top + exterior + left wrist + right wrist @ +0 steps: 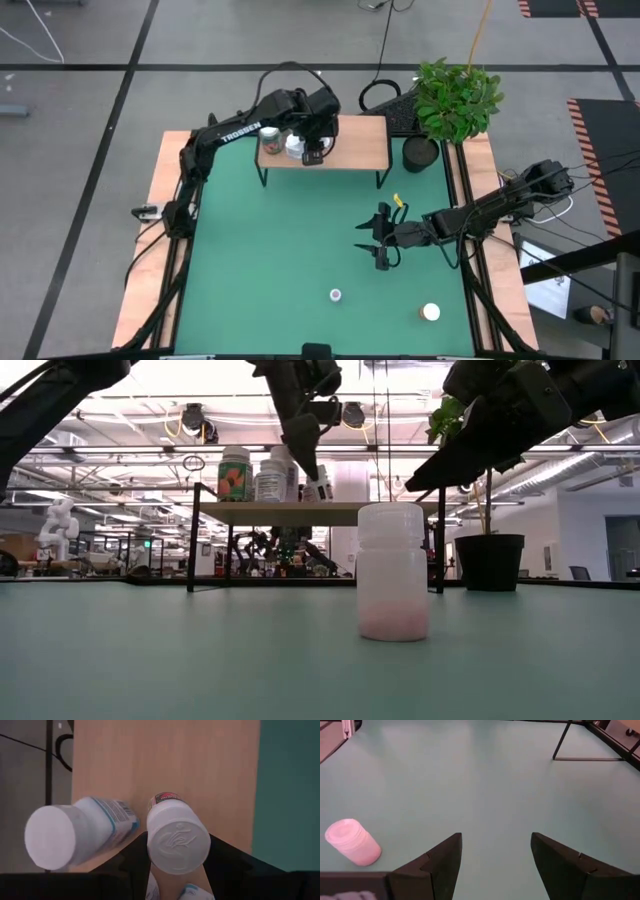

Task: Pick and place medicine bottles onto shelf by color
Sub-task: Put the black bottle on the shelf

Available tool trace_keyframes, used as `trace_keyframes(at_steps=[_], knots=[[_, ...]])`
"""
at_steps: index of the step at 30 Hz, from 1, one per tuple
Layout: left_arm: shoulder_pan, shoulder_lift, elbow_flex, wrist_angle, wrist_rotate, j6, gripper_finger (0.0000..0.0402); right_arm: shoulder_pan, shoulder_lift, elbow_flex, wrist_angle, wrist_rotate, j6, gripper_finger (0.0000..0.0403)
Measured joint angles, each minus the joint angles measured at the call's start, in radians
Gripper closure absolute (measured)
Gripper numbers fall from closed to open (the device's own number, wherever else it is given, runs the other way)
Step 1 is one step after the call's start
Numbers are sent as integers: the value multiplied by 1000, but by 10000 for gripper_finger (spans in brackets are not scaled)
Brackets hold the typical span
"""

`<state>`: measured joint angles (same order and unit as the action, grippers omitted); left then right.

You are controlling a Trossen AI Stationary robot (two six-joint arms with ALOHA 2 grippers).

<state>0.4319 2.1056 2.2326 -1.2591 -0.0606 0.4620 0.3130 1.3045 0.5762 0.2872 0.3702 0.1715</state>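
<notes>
My left arm: reaches over the shelf (345,140), wrist bent down above its left half
My left gripper (314,150): fingers straddle a white-capped bottle (176,839) from above, a dark finger (131,860) on each flank; I'd say they press its sides, though the contact itself is hard to see
That bottle: upright on the shelf's wood top, long axis vertical, cap facing up at my wrist camera, embossed mark on the cap
Blue-labelled bottle (77,832): also standing on the shelf, just beside the gripped one
Green-labelled bottle (234,473): upright at the shelf's left end, next to the white ones
My right arm: stretched low over the green mat (270,280), in front of the shelf toward its right
My right gripper (380,243): fingers spread apart, nothing between them
Pale pink bottle (353,842): upright on the mat, well in front of the shelf
Another white bottle (431,312): on the mat, well in front of the shelf
</notes>
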Motion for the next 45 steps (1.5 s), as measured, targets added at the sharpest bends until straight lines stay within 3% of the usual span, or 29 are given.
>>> trace_keyframes(at_steps=[16,30,37,45], knots=[[-2,1,0,-1,-20,-15,237,0,0,0,7,0,0,170],[-3,2,-1,14,-49,-61,152,0,0,0,8,0,0,170],[-15,-3,-2,33,-56,-71,150,0,0,0,23,-1,0,170],[-72,-73,-2,52,-132,-78,154,0,0,0,34,-1,0,170]])
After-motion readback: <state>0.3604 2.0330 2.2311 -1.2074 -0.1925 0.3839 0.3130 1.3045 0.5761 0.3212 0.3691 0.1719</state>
